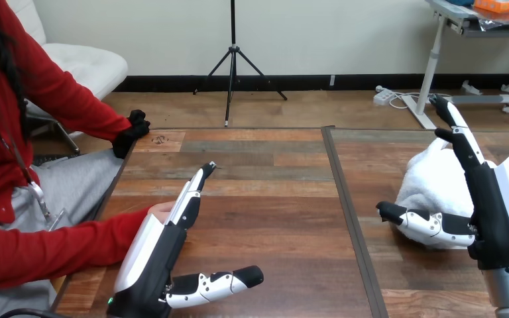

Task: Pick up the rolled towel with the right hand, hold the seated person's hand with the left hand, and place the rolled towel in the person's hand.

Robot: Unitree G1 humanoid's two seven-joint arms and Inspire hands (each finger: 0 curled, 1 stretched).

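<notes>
so my right hand [497, 212] is open, thumb and straight fingers bracketing the white rolled cloth towel [431, 179], which sits just left of my palm on the brown wooden table [272, 199]; left hand [152, 258] open too, right beside the person's hand [161, 211]

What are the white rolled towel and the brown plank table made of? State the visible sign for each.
White rolled towel: looks like soft terry cloth, matt and fluffy, with a fuzzy outline and rumpled folds. Brown plank table: wood or wood-look laminate, I cannot tell which; grain streaks and plank seams show, with a low sheen.
</notes>
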